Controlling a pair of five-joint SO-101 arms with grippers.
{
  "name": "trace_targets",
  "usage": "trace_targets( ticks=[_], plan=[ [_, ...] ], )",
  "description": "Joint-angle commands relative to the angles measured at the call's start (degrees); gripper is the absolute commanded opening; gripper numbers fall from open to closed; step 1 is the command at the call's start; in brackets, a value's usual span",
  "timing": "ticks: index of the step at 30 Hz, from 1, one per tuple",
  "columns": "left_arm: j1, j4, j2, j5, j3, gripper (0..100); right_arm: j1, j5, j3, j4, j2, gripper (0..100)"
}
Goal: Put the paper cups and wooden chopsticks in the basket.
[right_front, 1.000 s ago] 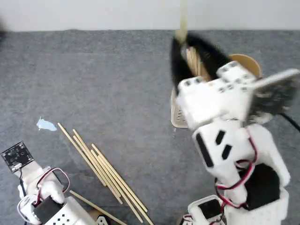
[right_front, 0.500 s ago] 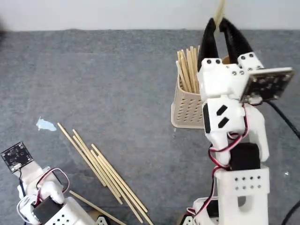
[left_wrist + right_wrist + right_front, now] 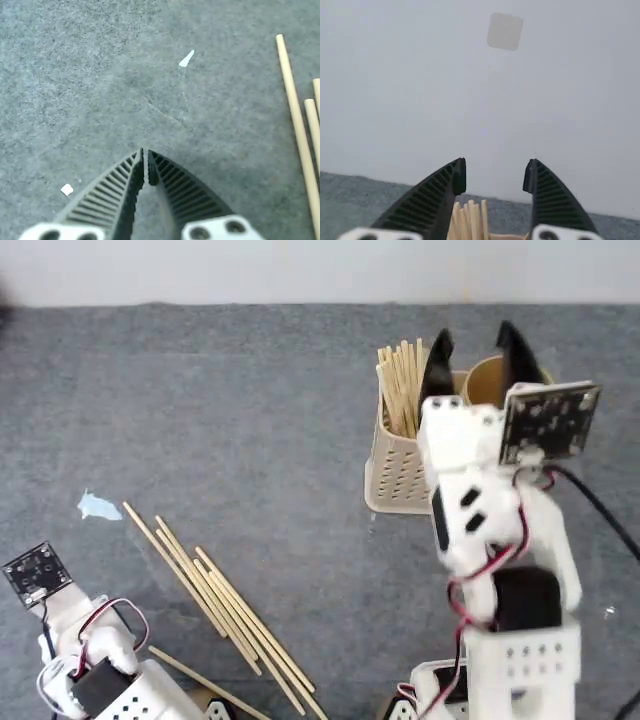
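Standing upright in the basket [image 3: 395, 480], is that bundle of wooden chopsticks [image 3: 402, 390] one richer than it was?

Seems so. A few seconds ago the right gripper [image 3: 476, 335] pinched a stick above the basket. Now its jaws are spread wide and hold nothing, so that stick has dropped in beside the paper cup [image 3: 487, 382].

What remains?

A loose heap of chopsticks [image 3: 225, 605] lies on the grey mat [image 3: 200, 420], well apart from the basket and near the left arm [image 3: 100, 680]. I'd judge the job partway done.

Do the wrist cameras add anything?

The right wrist view looks out between the spread jaws, with stick tops just below them. The left wrist view gives the left gripper [image 3: 144, 156], its fingers pressed together and empty above the mat, with a few loose sticks alongside and a white scrap [image 3: 186, 58] ahead. The high view gives the layout instead: basket on one side, heap on the other.
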Motion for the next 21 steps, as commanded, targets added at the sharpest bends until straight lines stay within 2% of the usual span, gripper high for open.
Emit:
trace_targets(
  ticks=[1,7,11,15,19,21],
  plan=[
    [-0.4,-1.7,-1.1,-0.4,-1.6,1,-4.4,0.5,-4.0,12.8,-5.6,13.6],
    [0.1,-3.0,-1.1,-0.4,-8.3,1,-8.9,0.3,-3.6,32.3,-13.7,1.4],
    [0.2,-8.1,-1.1,-0.4,-14.7,1,-8.7,-5.1,0.8,39.9,-18.7,1.7],
    [3.5,-9.1,-1.1,-0.4,-20.4,1,-8.7,-8.6,9.3,41.7,-23.9,1.9],
    [7.1,-6.5,-1.0,-0.3,-26.0,1,-8.7,-20.7,20.0,41.7,-30.6,2.0],
    [10.0,-3.3,-1.0,-0.3,-30.5,1,-8.7,-23.1,24.5,41.7,-34.9,2.0]
  ],
)
